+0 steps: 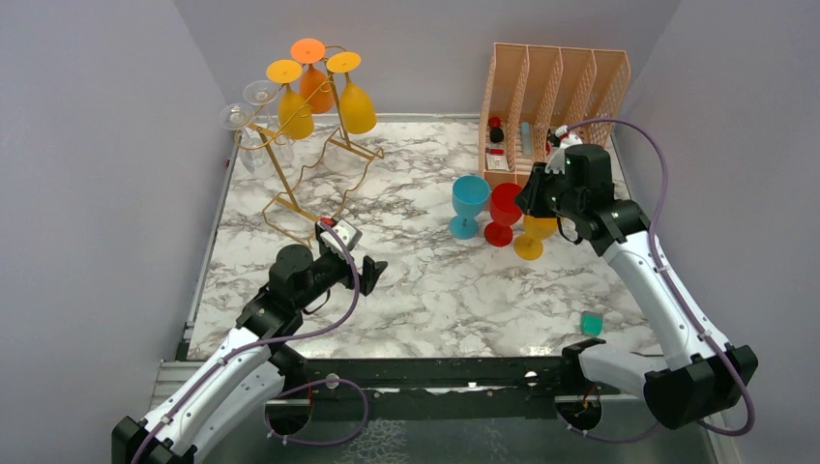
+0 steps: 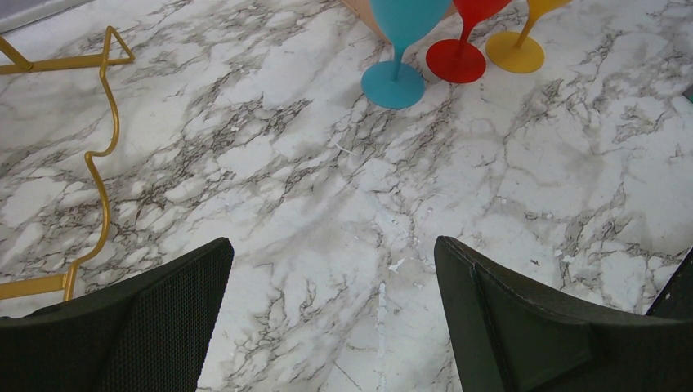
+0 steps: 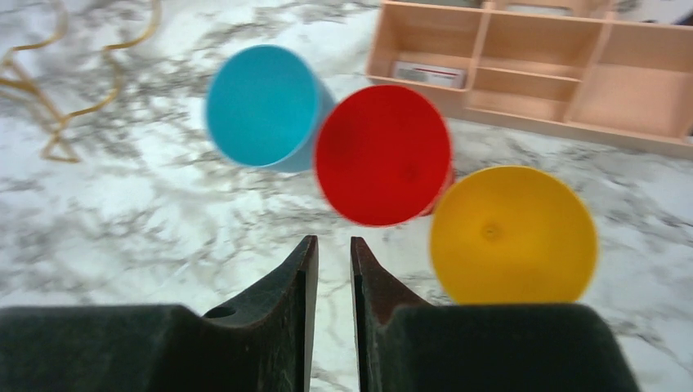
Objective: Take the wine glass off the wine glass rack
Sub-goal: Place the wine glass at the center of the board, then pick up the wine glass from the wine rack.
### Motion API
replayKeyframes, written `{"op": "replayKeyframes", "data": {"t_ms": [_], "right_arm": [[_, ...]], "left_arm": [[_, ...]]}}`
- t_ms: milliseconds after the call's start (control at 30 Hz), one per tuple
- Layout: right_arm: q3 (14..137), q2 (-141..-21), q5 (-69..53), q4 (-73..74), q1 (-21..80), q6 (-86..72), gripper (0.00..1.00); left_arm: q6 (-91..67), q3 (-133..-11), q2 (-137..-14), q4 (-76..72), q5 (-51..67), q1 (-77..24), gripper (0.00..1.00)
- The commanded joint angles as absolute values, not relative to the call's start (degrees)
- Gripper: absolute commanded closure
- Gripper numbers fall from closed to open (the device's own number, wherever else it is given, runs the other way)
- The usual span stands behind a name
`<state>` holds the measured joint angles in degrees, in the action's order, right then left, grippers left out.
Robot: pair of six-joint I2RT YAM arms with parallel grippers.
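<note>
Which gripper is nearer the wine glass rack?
Left. The left gripper hovers by the rack's near base wire; the right gripper is across the table, by the three standing glasses.

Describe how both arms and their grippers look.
The left arm and right arm have white shells, black joints and a lilac cable looping alongside each. The left gripper and right gripper each have two black, finely textured, wedge-shaped fingers.

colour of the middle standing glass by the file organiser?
Red; the middle glass shows best in the right wrist view.
</note>
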<state>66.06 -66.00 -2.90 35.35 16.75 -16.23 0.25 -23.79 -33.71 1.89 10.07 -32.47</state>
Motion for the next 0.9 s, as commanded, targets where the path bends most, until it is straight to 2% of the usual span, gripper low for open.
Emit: {"op": "replayKeyframes", "data": {"t_ms": [0, 233, 500, 700, 867], "right_arm": [[62.52, -61.66, -20.00, 29.95, 16.44, -18.78, 0.74], [57.89, -59.24, -33.93, 22.44, 16.43, -23.23, 0.63], [55.61, -58.75, -43.25, 18.30, 16.44, -24.04, 0.55], [54.46, -58.68, -46.17, 16.08, 16.43, -25.22, 0.52], [54.39, -58.61, -45.84, 15.75, 16.44, -25.82, 0.49]], "left_arm": [[-0.64, -26.23, -34.28, 1.55, 11.35, -32.24, 0.01], [-2.50, -29.24, -36.97, 3.90, 10.81, -32.26, 0.01], [-7.61, -35.57, -43.50, 5.77, 10.49, -32.26, 0.01], [-9.58, -46.09, -52.05, 9.40, 11.63, -32.26, 0.01], [-10.00, -60.18, -62.10, 15.16, 10.05, -31.72, 0.01]]}}
